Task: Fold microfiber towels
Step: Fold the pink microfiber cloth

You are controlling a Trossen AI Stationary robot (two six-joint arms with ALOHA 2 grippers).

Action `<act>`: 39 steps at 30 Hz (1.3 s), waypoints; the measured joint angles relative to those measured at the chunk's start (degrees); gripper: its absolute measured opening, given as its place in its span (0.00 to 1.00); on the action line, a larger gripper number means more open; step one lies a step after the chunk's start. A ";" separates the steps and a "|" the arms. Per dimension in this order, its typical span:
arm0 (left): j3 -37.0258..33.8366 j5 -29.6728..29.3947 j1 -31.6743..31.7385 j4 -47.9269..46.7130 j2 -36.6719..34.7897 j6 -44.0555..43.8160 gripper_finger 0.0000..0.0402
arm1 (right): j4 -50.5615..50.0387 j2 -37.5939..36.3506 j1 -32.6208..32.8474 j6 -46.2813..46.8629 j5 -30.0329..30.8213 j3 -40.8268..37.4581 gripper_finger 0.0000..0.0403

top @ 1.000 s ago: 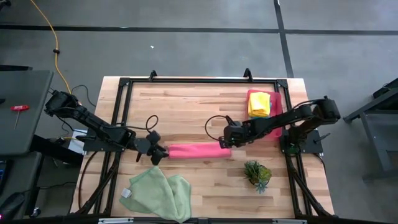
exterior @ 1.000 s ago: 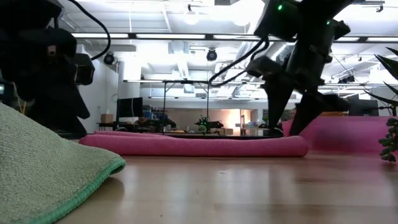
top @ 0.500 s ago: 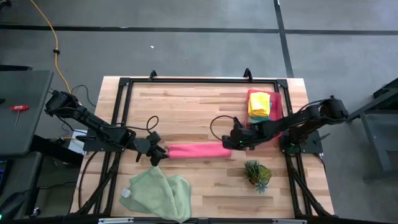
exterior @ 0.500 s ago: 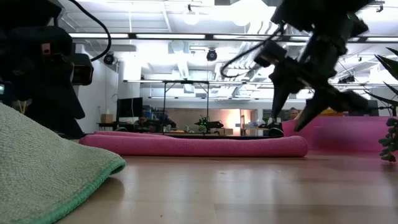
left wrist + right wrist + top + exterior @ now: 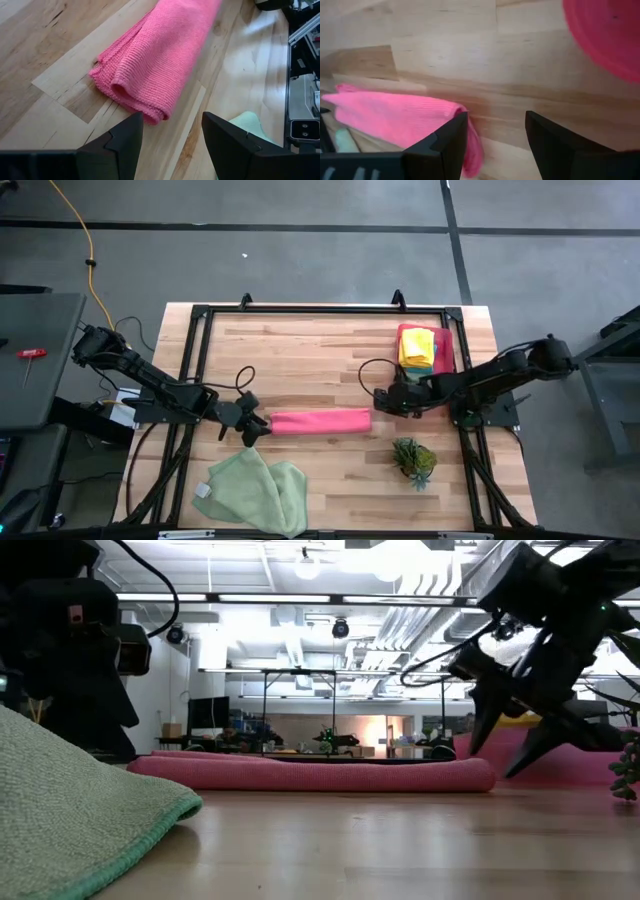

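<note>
Pink towel (image 5: 320,421) lies flat near the middle of the table (image 5: 300,350), folded lengthwise into a long narrow band running left to right. Left gripper (image 5: 257,430) sits at the band's left end, fingers spread with nothing between them; in the left wrist view the fingertips (image 5: 131,134) straddle bare wood just short of the folded corner, not touching the cloth. Right gripper (image 5: 388,402) hangs just off the band's right end, clear of it, jaws parted and empty; its wrist view shows the towel's end beside one finger, apart. One pale green towel lies crumpled at the near left edge, unfolded. The yellow towel (image 5: 417,346) rests folded on a teal one in the pink tray (image 5: 448,340) at the far right. Small spiky plant (image 5: 414,459) stands near the front right, close to the right arm's path. Judgement: the pink band likely needs another fold, end over end, before it goes to the tray. Risks from here: a pinch that catches only the top layer would open the band rather than fold it; uneven lift between the two ends would skew the edges; a low sweep of the right arm could clip the plant; the soft pile may drag on the wood and bunch.
</note>
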 joint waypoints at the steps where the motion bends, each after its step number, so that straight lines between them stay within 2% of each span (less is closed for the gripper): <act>1: 0.00 -0.05 -0.02 0.14 0.00 -0.02 0.48 | -0.07 0.00 -0.55 -0.89 -0.62 -0.18 0.47; 15: 0.00 -0.17 -0.02 0.40 0.00 -0.47 0.48 | -6.59 -0.08 -9.42 -18.38 -9.89 -0.10 0.47; 20: 0.00 -0.23 0.00 0.36 0.00 -0.47 0.48 | -8.98 -0.04 -9.85 -22.54 -8.78 1.15 0.47; 24: 0.00 -0.51 0.00 0.27 0.00 -0.05 0.48 | -16.14 0.01 -9.85 -25.00 -5.41 4.23 0.47; 27: 0.00 -0.74 0.00 0.27 0.00 0.53 0.48 | -17.46 0.01 -9.46 -25.41 -5.69 6.47 0.47; 32: 0.00 -0.94 0.00 0.29 0.00 1.06 0.48 | -12.91 0.01 -6.05 -23.86 -11.14 8.12 0.47; 39: 0.00 -2.34 0.02 0.29 0.00 1.07 0.48 | -9.58 1.74 0.74 -14.56 -8.33 8.14 0.47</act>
